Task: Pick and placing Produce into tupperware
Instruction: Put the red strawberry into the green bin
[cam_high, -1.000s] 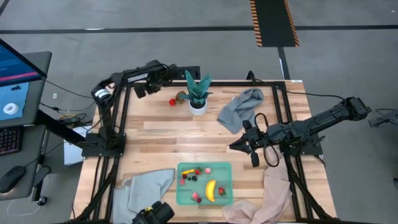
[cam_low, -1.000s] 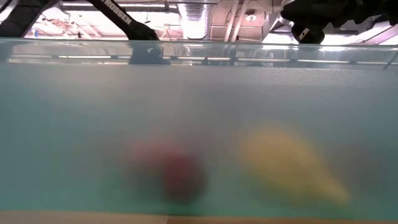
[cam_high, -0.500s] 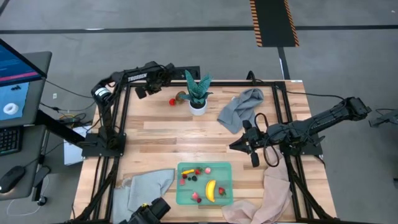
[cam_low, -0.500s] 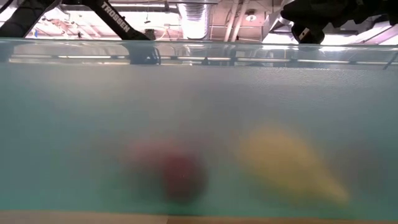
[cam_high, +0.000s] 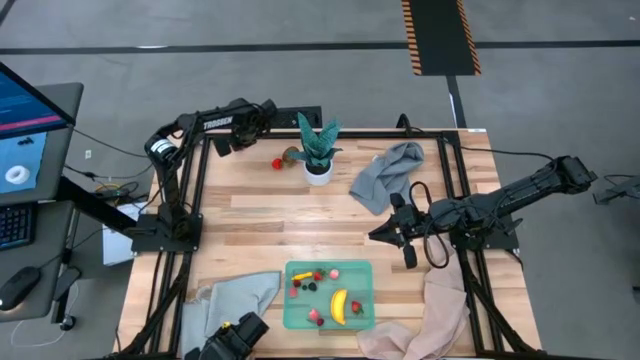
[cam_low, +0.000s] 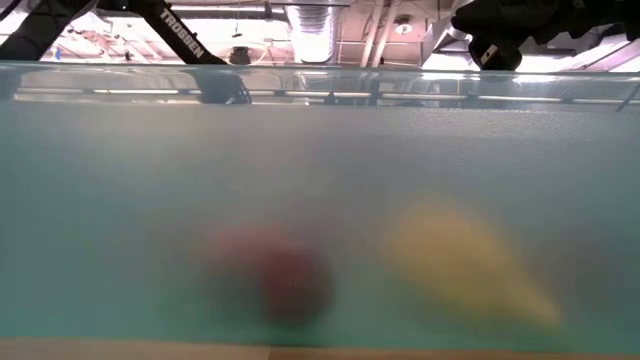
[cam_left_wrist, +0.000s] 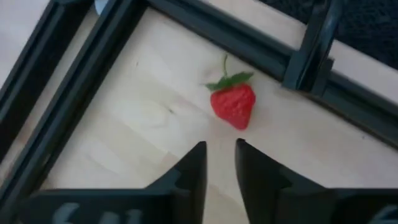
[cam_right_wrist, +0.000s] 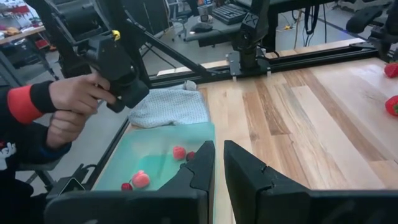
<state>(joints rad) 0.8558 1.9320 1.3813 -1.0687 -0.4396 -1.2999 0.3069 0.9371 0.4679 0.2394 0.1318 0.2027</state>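
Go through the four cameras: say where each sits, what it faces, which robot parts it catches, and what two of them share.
High: overhead, straight down on the table, both arms.
Low: at tabletop height, pressed against the tupperware wall; arm links above.
Left wrist: faces a strawberry by the frame corner, just beyond the left end effector.
Right wrist: over the right end effector, faces the tupperware and a person's hand holding a black device.
Shared: high and low both show the banana.

"TROSSEN" on left arm (cam_low: 185, 33)
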